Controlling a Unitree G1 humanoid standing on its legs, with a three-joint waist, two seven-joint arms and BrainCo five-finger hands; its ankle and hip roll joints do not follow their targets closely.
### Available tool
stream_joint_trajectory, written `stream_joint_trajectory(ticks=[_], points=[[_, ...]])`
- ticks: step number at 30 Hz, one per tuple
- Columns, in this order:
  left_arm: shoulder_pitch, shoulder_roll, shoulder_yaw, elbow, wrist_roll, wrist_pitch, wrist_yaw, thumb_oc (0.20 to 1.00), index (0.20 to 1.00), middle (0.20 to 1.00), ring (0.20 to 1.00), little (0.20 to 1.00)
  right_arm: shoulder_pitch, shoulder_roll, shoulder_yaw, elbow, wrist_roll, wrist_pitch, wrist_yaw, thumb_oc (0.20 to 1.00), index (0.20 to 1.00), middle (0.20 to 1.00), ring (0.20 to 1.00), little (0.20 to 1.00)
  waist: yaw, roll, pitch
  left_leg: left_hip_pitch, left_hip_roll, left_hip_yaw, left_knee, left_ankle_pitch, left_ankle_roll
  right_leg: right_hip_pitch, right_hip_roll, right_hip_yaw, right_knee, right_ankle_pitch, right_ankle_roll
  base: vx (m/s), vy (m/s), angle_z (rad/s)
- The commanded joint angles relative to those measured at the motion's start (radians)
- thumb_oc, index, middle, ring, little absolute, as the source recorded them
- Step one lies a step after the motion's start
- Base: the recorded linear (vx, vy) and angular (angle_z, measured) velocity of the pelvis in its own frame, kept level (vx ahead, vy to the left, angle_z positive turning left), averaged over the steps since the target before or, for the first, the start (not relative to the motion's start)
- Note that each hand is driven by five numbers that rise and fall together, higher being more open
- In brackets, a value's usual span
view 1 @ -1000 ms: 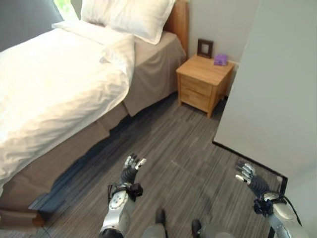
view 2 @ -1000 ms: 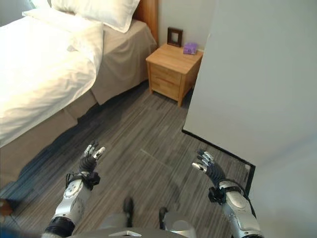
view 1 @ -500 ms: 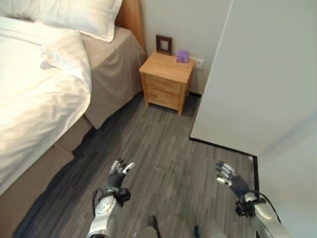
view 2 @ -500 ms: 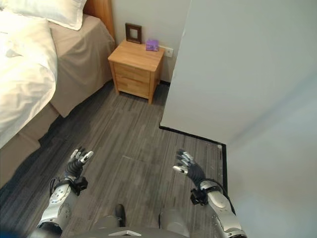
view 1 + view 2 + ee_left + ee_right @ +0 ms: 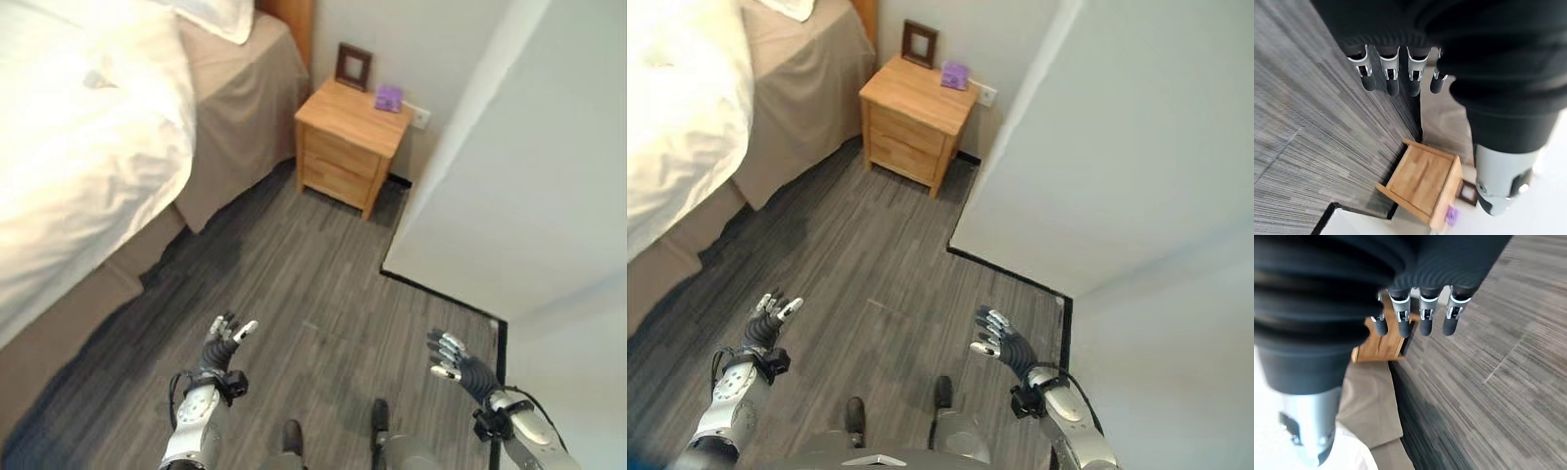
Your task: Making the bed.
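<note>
The bed stands at the upper left with a white duvet (image 5: 78, 147) rumpled across it and a tan sheet (image 5: 240, 108) hanging over its side. A white pillow (image 5: 220, 15) lies by the wooden headboard (image 5: 294, 20). My left hand (image 5: 223, 343) hovers open over the grey floor, well short of the bed, holding nothing. My right hand (image 5: 456, 359) is open too, low at the right near the wall. Each wrist view shows straight fingers (image 5: 1386, 78) and fingers (image 5: 1420, 316) with floor and the nightstand past them.
A wooden nightstand (image 5: 348, 147) stands beside the headboard, carrying a dark picture frame (image 5: 354, 66) and a small purple object (image 5: 389, 98). A pale wall panel (image 5: 519, 176) closes off the right side. Grey plank floor (image 5: 304, 284) stretches between bed and wall.
The camera has swung, so bed and nightstand sit differently in view and less of the bed shows. Both hands stay open and low over the floor.
</note>
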Motion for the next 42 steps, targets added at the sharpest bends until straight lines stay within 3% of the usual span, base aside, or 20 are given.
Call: stream_joint_trajectory(ticks=[1, 2, 3, 4, 6, 8, 13, 23, 26, 31, 33, 34, 36, 37, 38, 40, 41, 42], points=[[-0.034, 0.02, 0.017, -0.041, 0.011, -0.044, -0.019, 1.0, 1.0, 1.0, 1.0, 1.0, -0.06, -0.009, -0.004, -0.01, 0.044, -0.035, 0.002, 1.0, 1.0, 1.0, 1.0, 1.0, 0.025, -0.015, 0.011, -0.033, 0.032, -0.056, 0.045, 0.013, -0.019, 0.005, 0.017, 0.058, -0.022, 0.059, 0.018, 0.03, -0.057, 0.01], [-0.016, 0.003, 0.018, -0.047, -0.014, -0.044, -0.018, 1.0, 1.0, 1.0, 1.0, 1.0, -0.076, -0.01, 0.002, 0.004, 0.041, -0.036, -0.004, 1.0, 1.0, 1.0, 1.0, 1.0, 0.038, -0.018, -0.001, -0.033, 0.032, -0.082, 0.061, 0.006, -0.021, 0.028, 0.028, 0.066, -0.03, 0.05, 0.016, 0.03, -0.053, -0.05], [0.097, -0.082, 0.034, -0.164, -0.014, -0.006, -0.012, 1.0, 1.0, 1.0, 1.0, 1.0, -0.1, 0.035, -0.296, 0.11, 0.109, -0.102, -0.299, 1.0, 1.0, 1.0, 1.0, 1.0, 0.067, 0.148, -0.021, -0.046, 0.124, 0.021, 0.207, 0.061, -0.087, 0.145, 0.027, -0.089, -0.003, -0.132, -0.063, 0.03, -0.053, -0.09], [0.097, -0.082, 0.034, -0.164, -0.014, -0.006, -0.012, 1.0, 1.0, 1.0, 1.0, 1.0, -0.099, 0.035, -0.296, 0.11, 0.109, -0.102, -0.299, 1.0, 1.0, 1.0, 1.0, 1.0, 0.067, 0.149, -0.021, -0.046, 0.125, 0.021, 0.21, 0.058, -0.087, 0.146, 0.028, -0.089, -0.002, -0.133, -0.063, -0.06, 0.012, 0.07], [0.081, -0.097, -0.002, -0.151, -0.034, -0.003, 0.0, 1.0, 1.0, 1.0, 1.0, 1.0, -0.056, 0.091, -0.31, 0.127, 0.18, -0.116, -0.308, 1.0, 1.0, 1.0, 1.0, 1.0, 0.023, 0.194, -0.077, 0.053, 0.116, 0.077, 0.015, 0.058, -0.081, 0.128, 0.054, -0.116, 0.001, -0.134, -0.058, -0.12, 0.054, 0.1], [0.056, -0.095, -0.014, -0.134, -0.022, -0.008, 0.019, 1.0, 1.0, 1.0, 1.0, 1.0, -0.053, 0.107, -0.314, 0.17, 0.198, -0.126, -0.332, 1.0, 1.0, 1.0, 1.0, 1.0, 0.007, 0.206, -0.093, 0.071, 0.101, 0.052, -0.021, 0.081, -0.081, 0.131, 0.056, -0.116, -0.002, -0.127, -0.059, -0.13, 0.027, 0.07], [0.041, -0.07, 0.006, -0.153, -0.009, -0.011, 0.032, 1.0, 1.0, 1.0, 1.0, 1.0, -0.045, 0.119, -0.298, 0.22, 0.204, -0.104, -0.328, 1.0, 1.0, 1.0, 1.0, 1.0, -0.007, 0.224, -0.118, 0.104, 0.094, 0.07, -0.047, 0.075, -0.073, 0.139, 0.05, -0.11, -0.003, -0.12, -0.056, -0.09, 0.019, 0.14], [0.048, -0.084, 0.061, -0.149, -0.029, -0.022, 0.067, 1.0, 1.0, 1.0, 1.0, 1.0, -0.029, 0.129, -0.3, 0.27, 0.197, -0.085, -0.314, 1.0, 1.0, 1.0, 1.0, 1.0, -0.008, 0.208, -0.118, 0.121, 0.098, 0.09, -0.02, 0.057, -0.068, 0.172, 0.039, -0.117, -0.002, -0.119, -0.053, -0.03, 0.027, -0.03], [0.031, -0.082, 0.073, -0.131, -0.048, -0.034, 0.087, 1.0, 1.0, 1.0, 1.0, 1.0, -0.093, 0.105, -0.274, 0.253, 0.172, -0.099, -0.316, 1.0, 1.0, 1.0, 1.0, 1.0, 0.025, 0.18, -0.107, 0.114, 0.09, 0.087, -0.001, 0.039, -0.06, 0.183, 0.027, -0.134, -0.006, -0.114, -0.044, 0.0, 0.079, -0.07], [0.013, -0.068, 0.072, -0.097, -0.05, -0.038, 0.096, 1.0, 1.0, 1.0, 1.0, 1.0, -0.134, 0.104, -0.248, 0.205, 0.183, -0.113, -0.309, 1.0, 1.0, 1.0, 1.0, 1.0, 0.051, 0.162, -0.089, 0.072, 0.064, 0.055, 0.023, 0.023, -0.046, 0.177, -0.004, -0.152, 0.001, -0.114, -0.031, 0.03, 0.117, 0.11], [0.01, -0.062, 0.069, -0.097, -0.038, -0.036, 0.096, 1.0, 1.0, 1.0, 1.0, 1.0, -0.132, 0.106, -0.248, 0.192, 0.178, -0.114, -0.305, 1.0, 1.0, 1.0, 1.0, 1.0, 0.057, 0.168, -0.083, 0.067, 0.05, 0.039, 0.021, 0.012, -0.028, 0.158, -0.028, -0.156, 0.067, -0.128, -0.026, 0.07, 0.183, 0.37], [0.011, -0.058, 0.065, -0.099, -0.026, -0.032, 0.097, 1.0, 1.0, 1.0, 1.0, 1.0, -0.126, 0.103, -0.246, 0.179, 0.158, -0.115, -0.296, 1.0, 1.0, 1.0, 1.0, 1.0, 0.058, 0.17, -0.075, 0.071, 0.033, 0.029, 0.022, 0.002, -0.006, 0.127, -0.058, -0.143, 0.175, -0.121, -0.021, 0.11, 0.236, 0.37], [0.012, -0.052, 0.059, -0.102, -0.001, -0.026, 0.086, 1.0, 1.0, 1.0, 1.0, 1.0, -0.123, 0.094, -0.239, 0.166, 0.107, -0.116, -0.285, 1.0, 1.0, 1.0, 1.0, 1.0, 0.049, 0.182, -0.042, 0.097, 0.011, 0.027, 0.017, -0.014, 0.036, 0.027, -0.096, -0.092, 0.402, -0.014, -0.009, 0.11, 0.271, 0.34], [0.013, -0.047, 0.054, -0.105, 0.009, -0.023, 0.075, 1.0, 1.0, 1.0, 1.0, 1.0, -0.117, 0.09, -0.242, 0.154, 0.1, -0.12, -0.283, 1.0, 1.0, 1.0, 1.0, 1.0, 0.041, 0.192, -0.03, 0.115, 0.006, 0.016, 0.001, -0.012, 0.046, -0.022, -0.09, -0.048, 0.484, 0.005, -0.012, 0.07, 0.187, 0.17], [0.013, -0.047, 0.054, -0.105, 0.009, -0.023, 0.075, 1.0, 1.0, 1.0, 1.0, 1.0, -0.117, 0.091, -0.242, 0.154, 0.1, -0.119, -0.283, 1.0, 1.0, 1.0, 1.0, 1.0, 0.042, 0.192, -0.033, 0.111, 0.006, 0.017, 0.0, -0.009, 0.046, -0.026, -0.089, -0.047, 0.482, 0.009, -0.013, 0.14, 0.107, 0.24], [0.013, -0.04, 0.036, -0.11, 0.037, -0.022, 0.062, 1.0, 1.0, 1.0, 1.0, 1.0, -0.106, 0.09, -0.251, 0.162, 0.09, -0.123, -0.279, 1.0, 1.0, 1.0, 1.0, 1.0, 0.017, 0.206, -0.017, 0.148, 0.008, -0.014, -0.03, -0.013, 0.049, -0.126, -0.026, 0.043, 0.531, 0.008, -0.02, 0.26, 0.057, 0.31], [0.007, -0.039, 0.03, -0.112, 0.036, -0.022, 0.054, 1.0, 1.0, 1.0, 1.0, 1.0, -0.099, 0.093, -0.26, 0.163, 0.099, -0.125, -0.276, 1.0, 1.0, 1.0, 1.0, 1.0, 0.002, 0.209, -0.015, 0.171, 0.008, -0.022, -0.049, -0.024, 0.044, -0.161, -0.004, 0.064, 0.482, -0.01, -0.025, 0.54, -0.035, 0.1], [-0.005, -0.037, 0.015, -0.132, 0.025, -0.026, 0.038, 1.0, 1.0, 1.0, 1.0, 1.0, -0.076, 0.086, -0.279, 0.174, 0.115, -0.127, -0.273, 1.0, 1.0, 1.0, 1.0, 1.0, -0.033, 0.206, -0.006, 0.211, 0.005, -0.057, -0.064, -0.054, 0.032, -0.19, 0.018, 0.089, 0.345, -0.008, -0.016, 0.64, -0.102, 0.01]])
